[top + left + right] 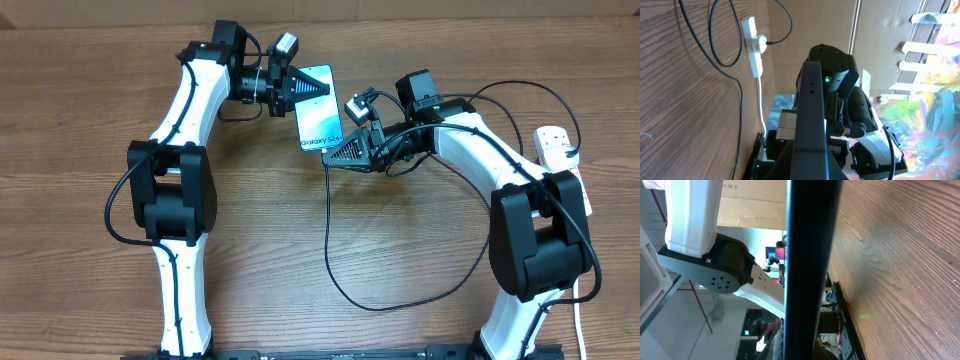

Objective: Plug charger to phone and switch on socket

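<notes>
- Wooden bench [260,260], two arms reaching in towards the far middle.
- The phone [318,120] is between the two claws, set at a slant; light blue screen faces up, "Galaxy S24" lettering near its lower end.
- Left claw [320,90]: clamped on the phone's upper end, fingers lying over the top of the screen.
- Left wrist view: the phone shows edge-on, a dark bar running up from the bottom centre, with the right arm [840,95] beyond it.
- Right claw [335,155]: fingers drawn fully together, tip at the phone's lower end. What it pinches, if anything, cannot be made out.
- Right wrist view: a dark vertical bar with a thin blue edge fills the centre, with the left arm [690,215] beyond it and the wood grain to its right.
- The charger [326,220]: thin black cable comes out from just under the right claw's tip, drops towards the near edge in a wide loop, then curves back up behind the right arm. Connector tip hidden; cannot tell if it is seated in the phone.
- The socket [553,145] lies at the right side of the bench, well apart from the phone.
- Left wrist view shows a red patch on the socket, a black plug [769,43] at its side and a white cord [761,105] trailing from one end.
</notes>
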